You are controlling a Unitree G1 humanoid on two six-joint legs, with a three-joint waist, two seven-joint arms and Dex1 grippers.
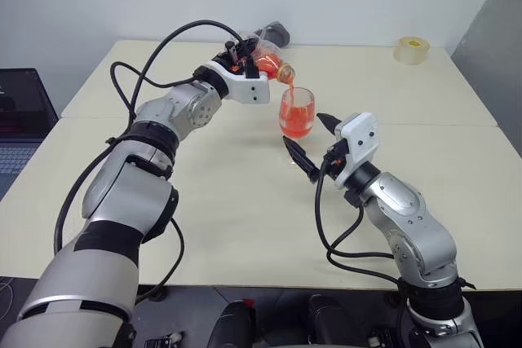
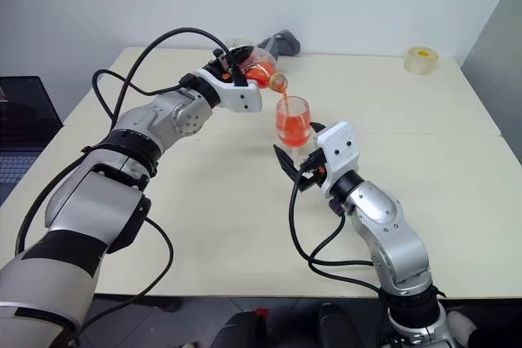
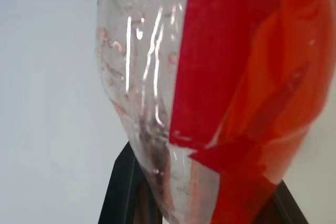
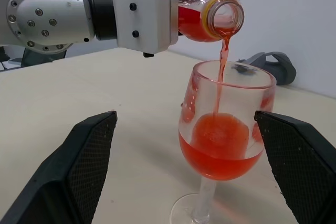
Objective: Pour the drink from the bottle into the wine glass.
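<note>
While the small clear plastic bottle with a red label strip hangs tilted, mouth down, above the clear stemmed wine glass, a thin stream of translucent red-pink drink runs into the bowl, which is partly filled. More drink sits in the bottle's lowered side. The left gripper is clamped around the bottle's body. The right gripper has its black fingers spread wide on either side of the glass, not touching it. The glass stands on the pale table, with a roll of tape at the far corner, a grey object behind the bottle and a laptop off the table's left edge.
</note>
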